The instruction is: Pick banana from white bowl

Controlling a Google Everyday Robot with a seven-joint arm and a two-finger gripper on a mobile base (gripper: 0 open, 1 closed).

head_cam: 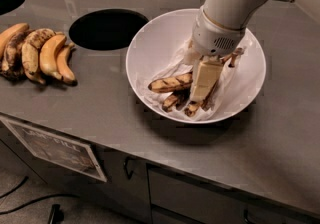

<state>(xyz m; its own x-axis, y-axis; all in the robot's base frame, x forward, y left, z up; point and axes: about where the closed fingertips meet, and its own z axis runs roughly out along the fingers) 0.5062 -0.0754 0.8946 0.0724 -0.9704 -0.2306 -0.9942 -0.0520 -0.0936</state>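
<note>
The white bowl stands on the grey counter, lined with crumpled white paper. Several overripe bananas lie in it. The lightest one, the banana, is dull yellow with dark streaks and lies across the left part of the pile, its right end hidden under my gripper. Darker bananas lie beneath it. A dark stem sticks out to the right of the wrist. My gripper reaches straight down into the bowl, right on the pile, with the white arm above it hiding the middle of the bananas.
A plumper yellow-orange bunch of bananas lies on the counter at the left. A round dark hole is cut into the counter between the bunch and the bowl. Another hole shows at the far left. The counter's front edge has cabinet drawers below.
</note>
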